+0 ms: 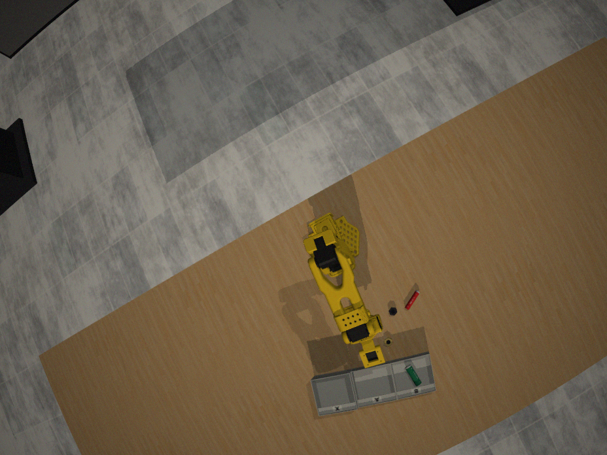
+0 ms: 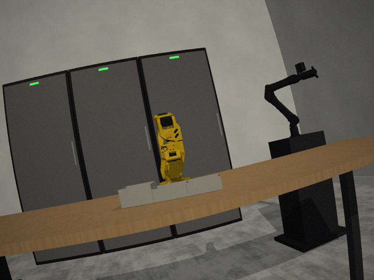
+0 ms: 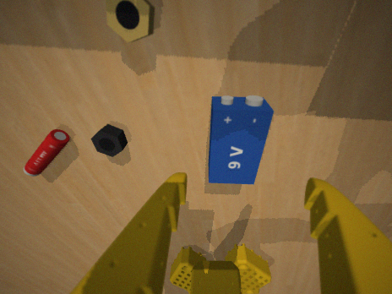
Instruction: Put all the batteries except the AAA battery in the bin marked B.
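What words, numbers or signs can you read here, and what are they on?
"9 V", "+" and "-": on the blue battery.
White print on the red battery: too blurred to read.
Marks on the bins' front edges: too small to read.

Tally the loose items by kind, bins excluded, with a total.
Batteries: 3 (green battery in the right-hand bin; blue 9 V battery; red battery)
Nuts: 2 (black nut; yellow nut)
Total: 5
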Robot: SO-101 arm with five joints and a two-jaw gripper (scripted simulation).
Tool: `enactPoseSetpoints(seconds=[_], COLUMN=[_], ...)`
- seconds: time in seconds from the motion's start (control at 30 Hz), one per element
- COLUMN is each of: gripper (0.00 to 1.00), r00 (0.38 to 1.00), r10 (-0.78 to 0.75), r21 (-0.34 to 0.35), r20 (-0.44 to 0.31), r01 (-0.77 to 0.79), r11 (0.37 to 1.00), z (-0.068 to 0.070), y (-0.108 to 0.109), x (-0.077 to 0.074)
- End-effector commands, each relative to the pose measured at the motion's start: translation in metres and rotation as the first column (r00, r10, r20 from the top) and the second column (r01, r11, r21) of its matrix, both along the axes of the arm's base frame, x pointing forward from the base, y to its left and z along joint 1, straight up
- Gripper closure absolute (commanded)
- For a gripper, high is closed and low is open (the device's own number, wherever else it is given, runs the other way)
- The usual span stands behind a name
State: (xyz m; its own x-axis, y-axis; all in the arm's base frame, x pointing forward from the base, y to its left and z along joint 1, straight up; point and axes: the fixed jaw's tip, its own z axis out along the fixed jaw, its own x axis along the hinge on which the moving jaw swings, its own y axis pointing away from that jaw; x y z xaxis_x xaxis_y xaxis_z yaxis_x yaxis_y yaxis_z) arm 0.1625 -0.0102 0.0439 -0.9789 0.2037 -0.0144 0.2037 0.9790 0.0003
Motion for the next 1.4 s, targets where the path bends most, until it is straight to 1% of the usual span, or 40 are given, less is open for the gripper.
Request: enactPoseSetpoints(seconds=[0.0,0.3,0.5,0.77,1.17,1.27,1.37], gripper=[0.70,0.70,0.70,0.70,0.71,0.73,0.76], r00=[0.999,0.999,0.999,0.999,0.999,0.999,0.999], r10=[-0.022,-0.022,-0.022,-0.022,-0.022,-0.022,-0.022], r21=[-0.002,-0.002,-0.002,-0.002,-0.002,-0.002,-0.002], r20=[0.037,0.037,0.037,0.037,0.037,0.037,0.037], r01=[0.022,0.022,0.022,0.022,0.022,0.022,0.022], r11=[1.000,1.000,1.000,1.000,1.000,1.000,1.000], z=[0.000,-0.023,-0.034,-0.039,-0.039,-0.039,-0.039], y=[-0.002,-0.003,-0.002,-0.002,-0.002,-0.002,-0.002], x=[0.006,0.006,0.005,0.005,0.005,0.005,0.005])
